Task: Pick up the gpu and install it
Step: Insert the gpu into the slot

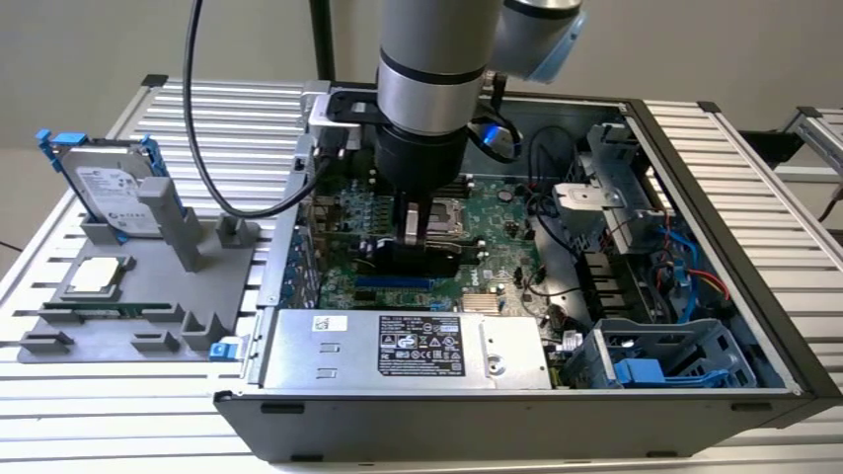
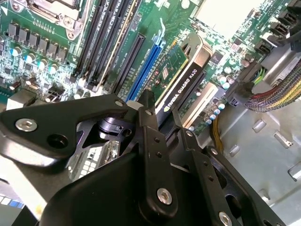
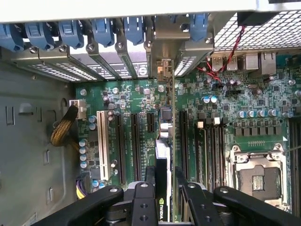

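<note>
The tool (image 1: 419, 237) is clamped on the single gpu (image 1: 417, 261), low over the motherboard (image 1: 507, 212) inside the one open computer case (image 1: 737, 326). The exterior view takes in the bench (image 1: 79, 415) and its grey tray (image 1: 145, 296) with one hard drive (image 1: 113, 188) and one memory stick (image 1: 106, 309). The wrist views bring the grip close: two fingers (image 3: 150, 176) pinching the card on edge, in line with the black slots beside one white slot (image 3: 101, 146).

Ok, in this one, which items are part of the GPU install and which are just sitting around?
In the job: gpu, clamped in the gripper; motherboard with its expansion slots; open computer case.
Lying about: hard drive, processor chip and memory stick on the grey holder tray.
</note>
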Controlling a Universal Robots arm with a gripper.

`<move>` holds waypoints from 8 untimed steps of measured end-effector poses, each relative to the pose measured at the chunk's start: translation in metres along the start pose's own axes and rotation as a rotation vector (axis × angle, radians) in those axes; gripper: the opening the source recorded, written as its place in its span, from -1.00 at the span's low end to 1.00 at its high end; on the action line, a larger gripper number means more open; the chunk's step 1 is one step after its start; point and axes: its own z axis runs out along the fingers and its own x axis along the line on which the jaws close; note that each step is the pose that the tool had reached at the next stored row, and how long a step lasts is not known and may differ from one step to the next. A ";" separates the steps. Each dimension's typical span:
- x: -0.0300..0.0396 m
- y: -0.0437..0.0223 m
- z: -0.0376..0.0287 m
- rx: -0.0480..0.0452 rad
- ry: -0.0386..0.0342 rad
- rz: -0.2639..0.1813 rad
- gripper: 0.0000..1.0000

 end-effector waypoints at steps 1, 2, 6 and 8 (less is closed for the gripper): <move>0.0000 0.0000 0.0000 0.0000 0.0001 0.000 -1.00; 0.0000 0.0000 0.0000 0.0000 0.0002 0.000 -1.00; 0.0000 0.0000 0.0011 0.0001 -0.0004 0.000 -1.00; 0.0000 0.0000 0.0025 -0.0001 0.0001 0.000 -1.00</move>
